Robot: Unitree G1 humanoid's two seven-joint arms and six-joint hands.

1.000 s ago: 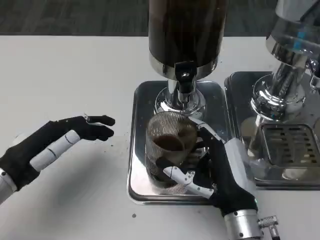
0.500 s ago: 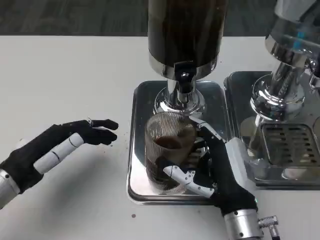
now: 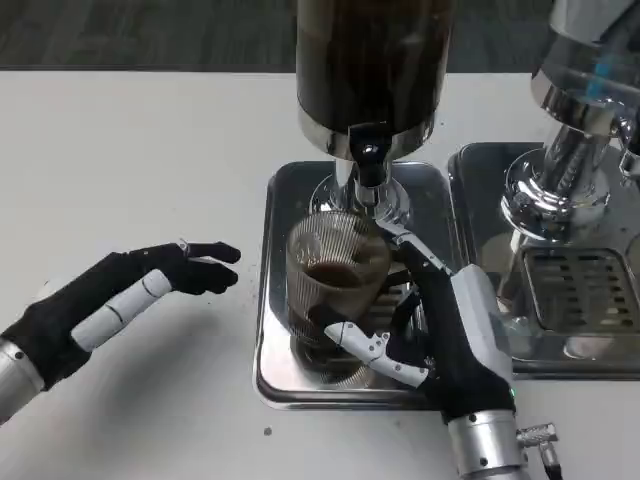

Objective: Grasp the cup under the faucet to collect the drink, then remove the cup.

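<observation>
Because the right hand (image 3: 440,330) grips the ribbed glass cup (image 3: 335,285) from its right side while the cup is just above the steel drip tray (image 3: 280,370) below the faucet (image 3: 368,165) of the dark drink dispenser (image 3: 375,70), the main risk, as I judge it, is a spill. Dark drink already lies in the cup, and a tilt or a jerk on the way out could slop it over the rim onto the tray or the counter (image 3: 130,140). The glass is ribbed but could still slip in the fingers if the hold is loose. Lifting too high might knock the rim against the faucet just above it. If the faucet is running or dripping, pulling the cup away would let drink fall on the tray.

Near the counter's near left edge the left hand (image 3: 120,295) hovers with fingers stretched out, holding nothing, well apart from the tray.

No brand, label or writing can be read on the dispenser, the cup or the second machine (image 3: 575,130) at the right.
</observation>
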